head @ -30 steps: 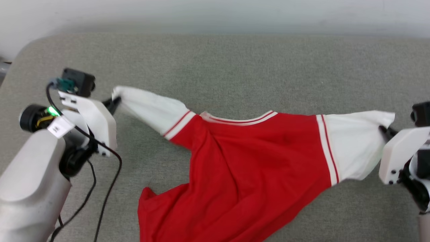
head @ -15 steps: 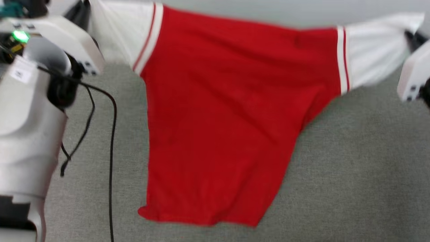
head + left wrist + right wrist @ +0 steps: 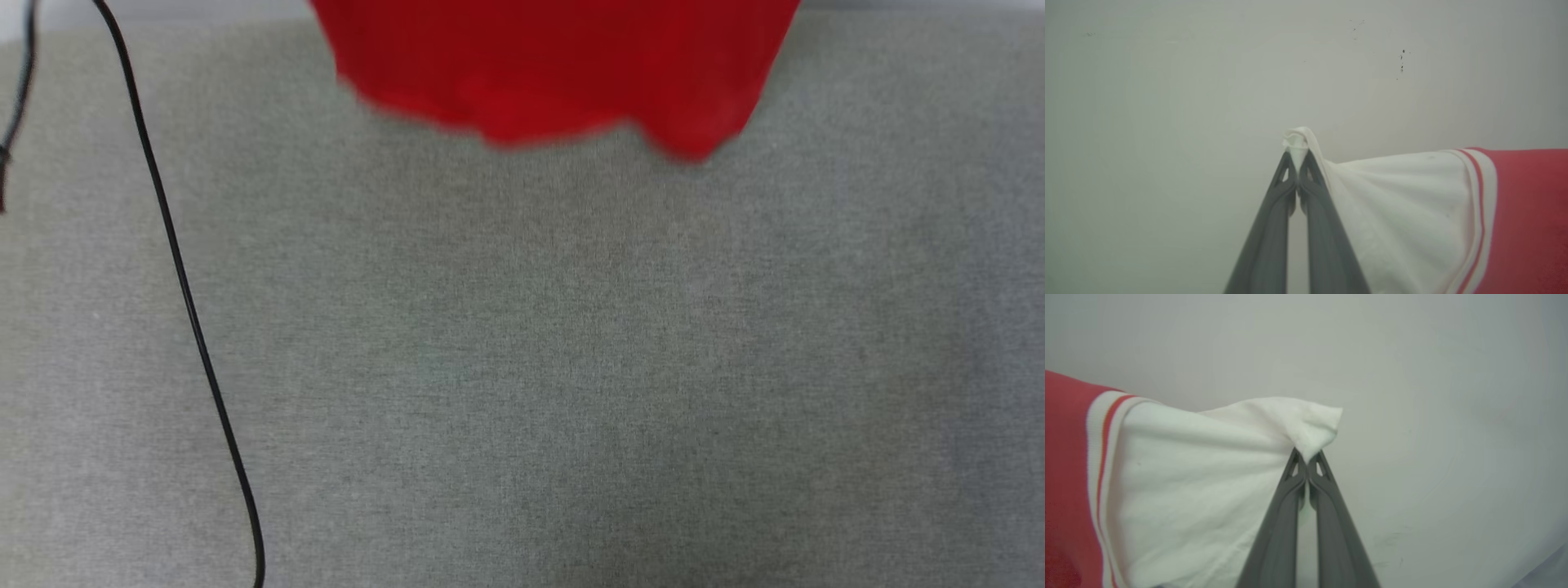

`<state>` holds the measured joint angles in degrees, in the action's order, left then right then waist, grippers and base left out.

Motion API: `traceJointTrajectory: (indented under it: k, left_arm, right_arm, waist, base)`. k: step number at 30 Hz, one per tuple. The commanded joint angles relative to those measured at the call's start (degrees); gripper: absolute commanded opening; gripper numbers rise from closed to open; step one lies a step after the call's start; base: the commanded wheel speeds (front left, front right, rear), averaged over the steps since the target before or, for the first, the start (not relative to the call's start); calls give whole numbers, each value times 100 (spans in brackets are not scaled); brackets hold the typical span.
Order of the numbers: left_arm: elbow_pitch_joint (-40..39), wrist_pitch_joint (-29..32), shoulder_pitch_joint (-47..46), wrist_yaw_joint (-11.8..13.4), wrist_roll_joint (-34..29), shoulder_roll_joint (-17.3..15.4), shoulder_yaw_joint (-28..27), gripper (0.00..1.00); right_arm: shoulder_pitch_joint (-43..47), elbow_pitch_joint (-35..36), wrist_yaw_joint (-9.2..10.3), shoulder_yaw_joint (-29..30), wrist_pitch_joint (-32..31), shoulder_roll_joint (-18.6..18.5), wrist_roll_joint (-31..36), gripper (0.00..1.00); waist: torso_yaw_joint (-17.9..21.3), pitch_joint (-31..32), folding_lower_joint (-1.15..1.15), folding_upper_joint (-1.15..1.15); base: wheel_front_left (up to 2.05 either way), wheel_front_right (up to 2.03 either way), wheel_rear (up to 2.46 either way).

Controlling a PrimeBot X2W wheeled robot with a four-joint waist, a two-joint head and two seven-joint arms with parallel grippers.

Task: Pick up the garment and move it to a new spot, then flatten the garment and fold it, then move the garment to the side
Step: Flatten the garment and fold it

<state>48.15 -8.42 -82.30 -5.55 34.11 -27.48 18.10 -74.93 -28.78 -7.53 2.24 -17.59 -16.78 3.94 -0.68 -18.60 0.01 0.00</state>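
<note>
The garment (image 3: 555, 73) hangs in the air, and its red lower hem dangles blurred at the top of the head view above the grey surface. In the left wrist view my left gripper (image 3: 1296, 157) is shut on the tip of one white sleeve (image 3: 1404, 212), with red-and-white trim and red cloth to the right. In the right wrist view my right gripper (image 3: 1306, 457) is shut on the tip of the other white sleeve (image 3: 1208, 477), red cloth to its left. A pale wall lies behind both.
A grey fabric-covered surface (image 3: 571, 367) spreads below the garment. A black cable (image 3: 188, 302) runs down its left side.
Both grippers have lifted the garment by its sleeves off the surface and upward. The hem now hangs free at the top of the head view, and the arms have left that view.
</note>
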Motion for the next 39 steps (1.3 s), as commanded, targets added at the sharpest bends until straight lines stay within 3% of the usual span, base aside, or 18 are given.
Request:
traceJointTrajectory:
  k: [1, 11, 17, 25, 33, 39]
  left_arm:
    - [103, -50, -232, -32, 8, -55, -14, 0]
    - [423, -208, -1073, -113, 9, -60, 59, 0]
    - [775, -305, -946, -177, 230, 47, 110, 0]
    - [853, -260, -592, -196, 772, 176, 364, 0]
    - [478, -310, 698, -198, 1760, 201, 759, 0]
    - [137, -595, 2129, -198, 2135, 181, 966, 0]
  right_arm:
    - [-337, -147, 8, 51, 136, 37, 130, 0]
    - [-1547, -695, 7, 112, 519, 472, 489, 0]
    - [-1433, -907, 7, 138, 648, 887, 622, 0]
    - [-1103, -1288, 7, 59, 797, 1157, 430, 0]
    - [107, -1551, 7, -190, 1258, 1283, -130, 0]
    - [1477, -1391, 7, -281, 1612, 1152, -678, 0]
  waist:
    - [42, -297, -1, 0]
    - [86, -1032, -1, 0]
    - [104, -1438, -1, 0]
    - [87, -1728, -1, 0]
    - [25, -1492, -1, 0]
    - [-64, -995, -1, 0]
  base:
    - [0, 0, 0]
    - [0, 0, 0]
    - [0, 0, 0]
    - [0, 0, 0]
    - [0, 0, 0]
    - [0, 0, 0]
